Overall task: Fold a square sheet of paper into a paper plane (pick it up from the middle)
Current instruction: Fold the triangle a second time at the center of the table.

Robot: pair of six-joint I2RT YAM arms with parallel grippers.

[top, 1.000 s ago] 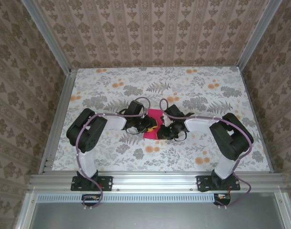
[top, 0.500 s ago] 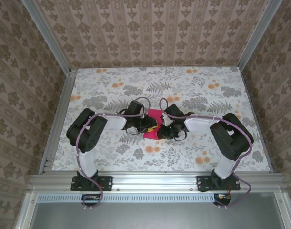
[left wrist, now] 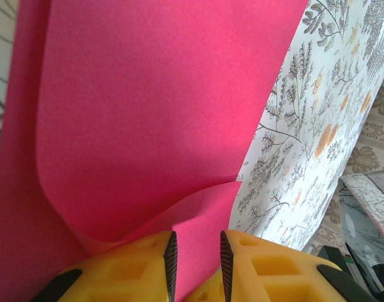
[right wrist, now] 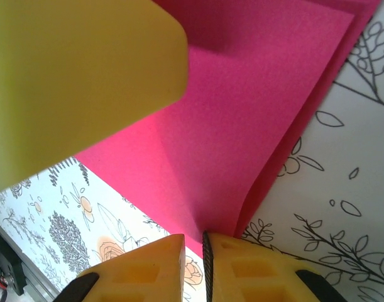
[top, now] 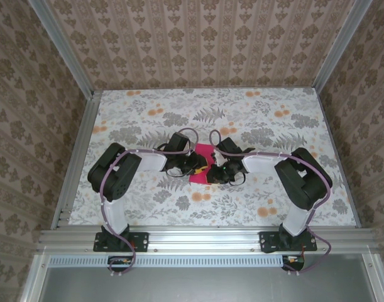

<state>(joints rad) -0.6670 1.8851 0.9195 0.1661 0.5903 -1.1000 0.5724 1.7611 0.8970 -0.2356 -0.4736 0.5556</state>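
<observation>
Both part open at the magenta paper sheet (left wrist: 148, 113): left hand (left wrist: 196, 258) seemingly on a curled flap, right hand (right wrist: 193, 251) at its fold; tear risk from opposing pulls once gripped.

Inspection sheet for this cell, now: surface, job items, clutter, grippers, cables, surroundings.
Surface: table covered in a floral print, no spills seen.
Job's things: sheet of paper, pink, partly folded with layered edges, mid-table between the arms.
Clutter: nothing seen.
Grippers: left gripper part open at a curled-up flap of the paper; right gripper part open at a folded edge; the two meet closely over the paper.
Cables: purple cables run along both arms, with loops above the wrists.
Surroundings: patterned walls on three sides, aluminium frame at the near edge.
</observation>
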